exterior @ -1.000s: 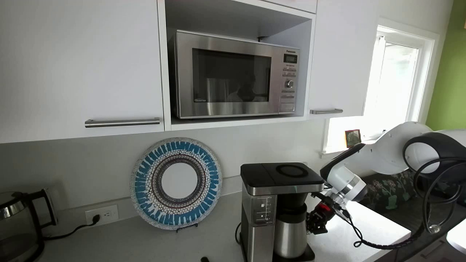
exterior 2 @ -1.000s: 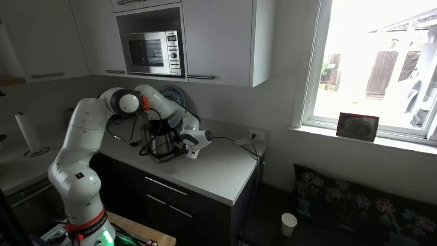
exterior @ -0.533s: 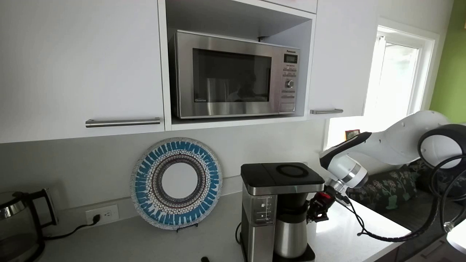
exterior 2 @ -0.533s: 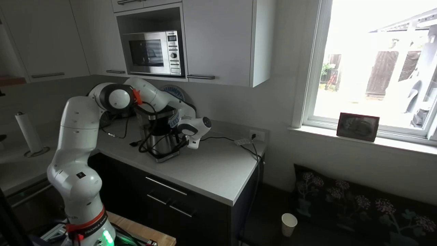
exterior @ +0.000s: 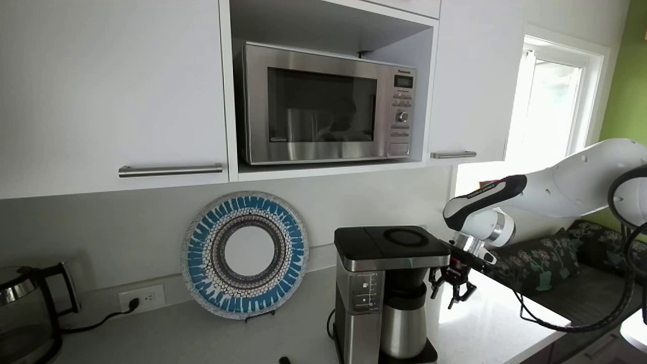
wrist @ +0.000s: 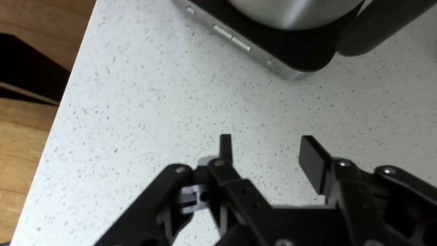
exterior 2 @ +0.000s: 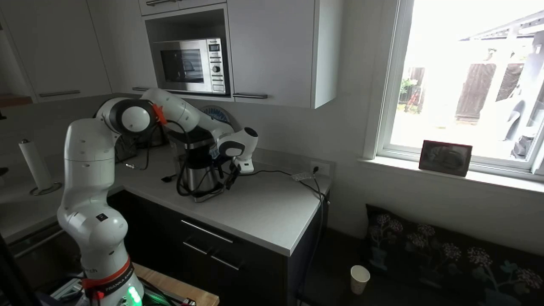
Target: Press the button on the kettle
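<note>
A glass kettle [exterior: 22,313] with a black handle stands at the left edge of an exterior view, partly cut off; no button can be made out on it. Far from it, my gripper [exterior: 442,302] hangs over the counter beside a black and steel coffee maker [exterior: 360,293] holding a steel carafe [exterior: 404,331]. In the wrist view the gripper [wrist: 266,140] is open, with only bare countertop showing between its fingers. The coffee maker's base [wrist: 259,53] lies beyond the fingertips, apart from them. Small pale bars mark the base's front edge; whether these are buttons I cannot tell.
The counter's edge [wrist: 70,82] runs down the wrist view's left side, with wooden floor below. Over the counter are a microwave [exterior: 323,106] and wall cabinets. A patterned plate [exterior: 247,255] leans on the wall. Cords [exterior 2: 276,171] lie along the counter's back.
The gripper's fingers have spread apart from a closed stance. The hand has tipped to point more downward, and the arm's upper links have drawn up and back.
</note>
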Motion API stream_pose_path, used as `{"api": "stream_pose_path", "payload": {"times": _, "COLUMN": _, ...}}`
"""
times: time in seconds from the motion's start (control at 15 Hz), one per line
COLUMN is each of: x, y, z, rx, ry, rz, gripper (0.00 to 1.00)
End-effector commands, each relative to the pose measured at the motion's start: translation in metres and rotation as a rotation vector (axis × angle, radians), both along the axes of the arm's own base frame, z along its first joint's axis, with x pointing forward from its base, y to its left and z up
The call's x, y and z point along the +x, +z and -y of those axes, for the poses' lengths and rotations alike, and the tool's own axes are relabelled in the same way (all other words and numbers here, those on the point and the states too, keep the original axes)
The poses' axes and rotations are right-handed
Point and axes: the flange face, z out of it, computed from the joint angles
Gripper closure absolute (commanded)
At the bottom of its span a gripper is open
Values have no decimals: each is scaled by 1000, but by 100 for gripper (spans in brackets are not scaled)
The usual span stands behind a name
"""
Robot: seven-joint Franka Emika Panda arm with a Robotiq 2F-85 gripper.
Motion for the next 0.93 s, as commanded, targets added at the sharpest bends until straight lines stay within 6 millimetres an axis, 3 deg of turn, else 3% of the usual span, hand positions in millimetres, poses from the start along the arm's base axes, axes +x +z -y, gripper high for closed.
{"api": "stream_pose_path", "payload": {"times": 0.0, "x": -18, "y": 18, "z": 3, "rx": -129, "ry": 150, "rz": 46, "gripper": 15}}
{"api": "stream_pose_path", "payload": {"times": 0.13, "x": -24, "y": 29, "z": 8, "rx": -175, "ry": 234, "rz": 70, "gripper": 1}}
{"api": "stream_pose_path", "payload": {"times": 0.2, "x": -28, "y": 35, "z": 10, "rx": -194, "ry": 273, "rz": 75, "gripper": 0}}
{"api": "stream_pose_path", "payload": {"times": 0.87, "x": -72, "y": 114, "z": 26, "rx": -337, "ry": 531, "rz": 206, "gripper": 0}}
